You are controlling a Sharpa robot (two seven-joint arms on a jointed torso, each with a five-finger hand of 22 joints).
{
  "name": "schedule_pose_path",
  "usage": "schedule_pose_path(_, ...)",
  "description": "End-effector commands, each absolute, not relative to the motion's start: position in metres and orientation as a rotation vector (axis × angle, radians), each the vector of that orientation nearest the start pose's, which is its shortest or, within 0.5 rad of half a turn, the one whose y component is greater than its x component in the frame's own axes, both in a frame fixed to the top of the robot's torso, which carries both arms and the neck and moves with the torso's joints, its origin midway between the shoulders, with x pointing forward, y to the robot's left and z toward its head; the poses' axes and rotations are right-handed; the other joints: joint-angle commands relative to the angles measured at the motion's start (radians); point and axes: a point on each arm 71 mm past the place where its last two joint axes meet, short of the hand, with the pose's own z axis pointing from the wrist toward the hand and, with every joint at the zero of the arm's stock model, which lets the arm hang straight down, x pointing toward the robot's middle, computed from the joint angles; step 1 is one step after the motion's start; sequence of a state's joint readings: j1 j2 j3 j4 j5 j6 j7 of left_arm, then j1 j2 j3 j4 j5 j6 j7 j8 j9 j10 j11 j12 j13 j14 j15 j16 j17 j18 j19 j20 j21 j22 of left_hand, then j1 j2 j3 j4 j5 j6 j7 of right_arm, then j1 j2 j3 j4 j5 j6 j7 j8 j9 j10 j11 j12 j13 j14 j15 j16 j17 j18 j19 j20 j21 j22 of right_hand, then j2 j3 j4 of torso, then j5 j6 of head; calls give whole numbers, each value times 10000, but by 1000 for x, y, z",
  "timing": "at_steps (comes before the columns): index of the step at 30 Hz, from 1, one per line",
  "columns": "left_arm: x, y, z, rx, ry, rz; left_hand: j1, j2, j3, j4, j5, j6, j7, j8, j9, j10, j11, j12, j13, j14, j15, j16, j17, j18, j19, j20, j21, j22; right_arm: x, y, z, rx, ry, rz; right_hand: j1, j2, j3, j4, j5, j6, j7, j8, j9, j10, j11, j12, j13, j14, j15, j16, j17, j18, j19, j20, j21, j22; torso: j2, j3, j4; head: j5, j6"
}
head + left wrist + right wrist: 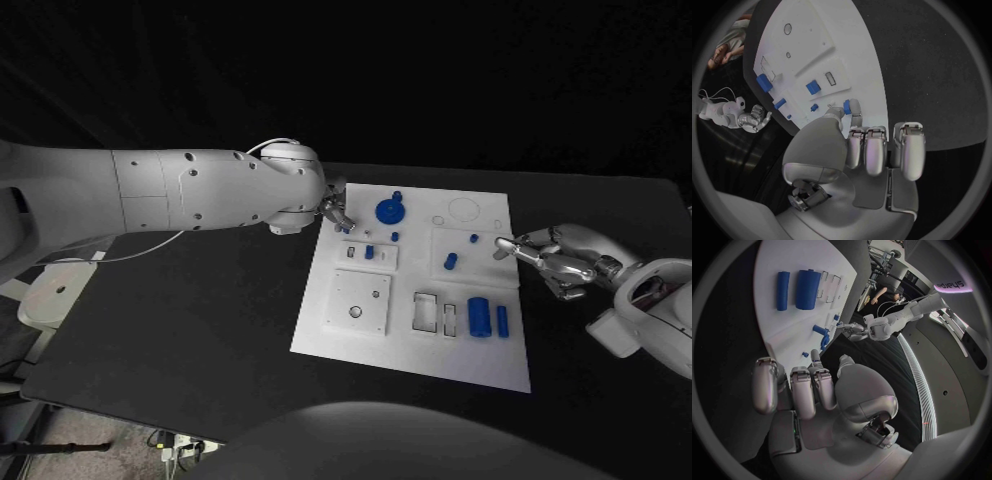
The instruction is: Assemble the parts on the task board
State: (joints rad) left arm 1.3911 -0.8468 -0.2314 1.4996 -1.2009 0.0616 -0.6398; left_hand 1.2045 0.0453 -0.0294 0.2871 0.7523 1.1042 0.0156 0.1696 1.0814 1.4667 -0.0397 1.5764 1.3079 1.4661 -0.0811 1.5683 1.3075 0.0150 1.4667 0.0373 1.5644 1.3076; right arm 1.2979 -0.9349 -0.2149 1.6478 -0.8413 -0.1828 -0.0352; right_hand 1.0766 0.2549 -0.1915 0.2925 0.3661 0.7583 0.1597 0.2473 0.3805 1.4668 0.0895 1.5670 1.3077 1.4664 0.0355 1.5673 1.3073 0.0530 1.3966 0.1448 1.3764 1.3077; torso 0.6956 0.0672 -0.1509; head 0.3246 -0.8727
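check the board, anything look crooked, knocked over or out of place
Nothing stands out. The task board lies flat on the table, the two blue cylinders lie side by side near its front, and the blue gear sits at the back. Both hands hover at the board's edges, the left holding a small blue piece, the right holding nothing.

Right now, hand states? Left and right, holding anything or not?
Left hand: fingers curled in at the task board edge; it holds a small blue piece.
Right hand: fingers curled in at the board's right edge, nothing visible in them.
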Motion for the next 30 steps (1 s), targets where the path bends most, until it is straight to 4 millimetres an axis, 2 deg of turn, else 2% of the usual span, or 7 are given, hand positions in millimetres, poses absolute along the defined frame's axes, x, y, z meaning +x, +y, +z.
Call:
schedule_pose_path(1, 487, 245, -195, -822, 21746, -698, 86, -23, 82, -3, 67, 28, 8, 42, 11, 1041, -51, -56, 2629, 1046, -57, 25, 2633, -120, 968, -91, -50, 2592, 447, -209, -210, 2756, 20329, 9783, -23, 32, -43, -38, 35, -39, 8, -19, -12, 1040, -12, 38, 2631, 1044, -33, 35, 2635, 63, -49, -20, -69, 1850, -8, 3, -3, 18, 1)
schedule_pose_path(7, 474, 244, -193, -615, 21733, -897, 95, -19, 103, 1, 55, 22, 11, 42, 14, 1041, -50, -56, 2629, 1046, -58, 25, 2633, -116, 960, -93, -63, 2588, 446, -210, -213, 2813, 20375, 9753, -18, 34, -42, -38, 38, -40, 8, -19, -13, 1040, -11, 38, 2631, 1044, -33, 35, 2635, 63, -50, -20, -70, 1850, -10, 2, -11, 56, 1)
schedule_pose_path(13, 464, 245, -192, -457, 21795, -1025, 127, 1, 193, 15, -11, -3, 21, 48, 26, 1041, -45, -56, 2629, 1046, -59, 25, 2633, -105, 932, -97, -107, 2572, 446, -211, -215, 2846, 20395, 9732, -18, 34, -42, -38, 38, -40, 8, -19, -13, 1040, -11, 38, 2631, 1044, -33, 35, 2635, 63, -50, -20, -70, 1850, 8, -3, -13, 38, 1)
schedule_pose_path(16, 462, 244, -191, -401, 21817, -1066, 129, 0, 210, 18, -35, -8, 24, 49, 29, 1041, -43, -56, 2629, 1046, -59, 25, 2633, -103, 926, -98, -116, 2569, 446, -211, -215, 2850, 20403, 9733, -18, 34, -42, -38, 38, -40, 8, -19, -13, 1040, -11, 38, 2631, 1044, -33, 35, 2635, 63, -50, -20, -70, 1850, 6, 4, 3, 56, 1)
schedule_pose_path(23, 460, 241, -192, -348, 21847, -1122, 115, 2, 239, 30, -83, -20, 35, 53, 36, 1041, -37, -56, 2629, 1046, -56, 25, 2633, -96, 910, -97, -141, 2560, 446, -210, -216, 2842, 20423, 9742, -18, 34, -42, -38, 38, -40, 8, -19, -13, 1040, -11, 38, 2631, 1044, -33, 35, 2635, 63, -50, -20, -70, 1850, 13, -4, -9, 48, 1)
schedule_pose_path(30, 457, 241, -201, -381, 22060, -1130, 100, -2, 251, 35, -107, -30, 41, 53, 39, 1041, -32, -56, 2629, 1046, -53, 25, 2633, -87, 889, -96, -174, 2549, 446, -210, -216, 2840, 20418, 9750, -18, 34, -42, -38, 38, -40, 8, -19, -13, 1040, -11, 38, 2631, 1044, -33, 35, 2635, 63, -50, -20, -70, 1850, 6, 0, -9, 52, 1)
